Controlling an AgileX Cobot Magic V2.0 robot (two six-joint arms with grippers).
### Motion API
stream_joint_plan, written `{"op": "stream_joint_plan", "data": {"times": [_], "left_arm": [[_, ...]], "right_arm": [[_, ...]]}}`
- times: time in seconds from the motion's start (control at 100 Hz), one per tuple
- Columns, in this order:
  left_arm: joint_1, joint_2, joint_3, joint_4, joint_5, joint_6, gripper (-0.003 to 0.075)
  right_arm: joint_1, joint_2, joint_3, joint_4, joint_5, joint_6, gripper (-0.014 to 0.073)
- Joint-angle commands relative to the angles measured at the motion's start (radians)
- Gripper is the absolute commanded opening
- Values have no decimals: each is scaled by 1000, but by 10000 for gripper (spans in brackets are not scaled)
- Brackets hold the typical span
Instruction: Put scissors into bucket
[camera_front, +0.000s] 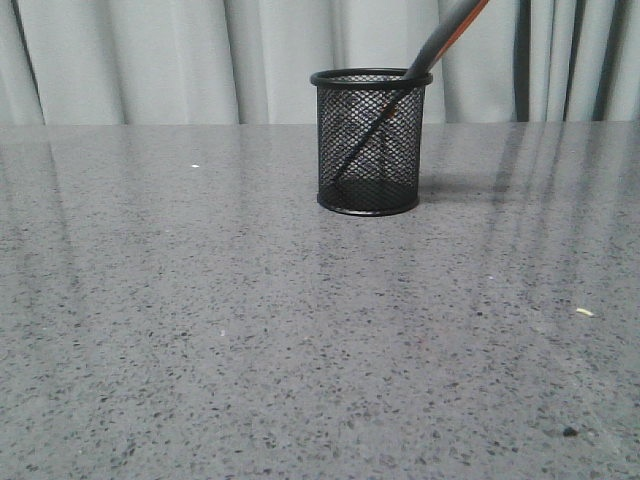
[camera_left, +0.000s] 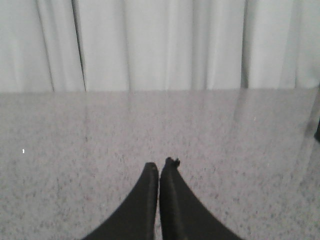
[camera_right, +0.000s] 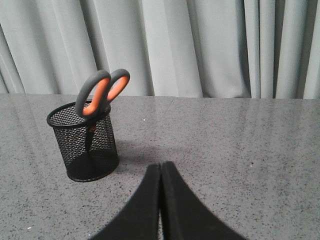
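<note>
bucket (camera_front: 368, 140) with scissors (camera_front: 447, 35) stands alone, seemingly.

Grey speckled table (camera_front: 250, 330) fills my forward view. Pale pleated curtain (camera_front: 150, 60) hangs behind its far edge. Small white fleck (camera_front: 194, 166) lies toward far left, pale crumb (camera_front: 584, 312) at right, dark speck (camera_front: 570, 432) near front right, possibly grit.

No readable txt, labels, brands, nos. or signs in any view. Scissors (camera_right: 102, 91): grey/orange handles, no print visible. Bucket (camera_front: 368, 140): plain black mesh, rim & base unmarked. Table (camera_front: 250, 330): speckled grey, no markings. Curtain (camera_right: 210, 45) behind: plain folds.
</note>
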Motion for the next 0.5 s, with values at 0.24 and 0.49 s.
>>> {"op": "stream_joint_plan", "data": {"times": [0.24, 0.49], "left_arm": [[68, -69, 42, 28, 18, -32, -20], [68, -69, 40, 26, 49, -32, -20]], "right_arm": [[-6, 8, -28, 8, -68, -2, -66], [-6, 8, -28, 8, -68, -2, -66]]}}
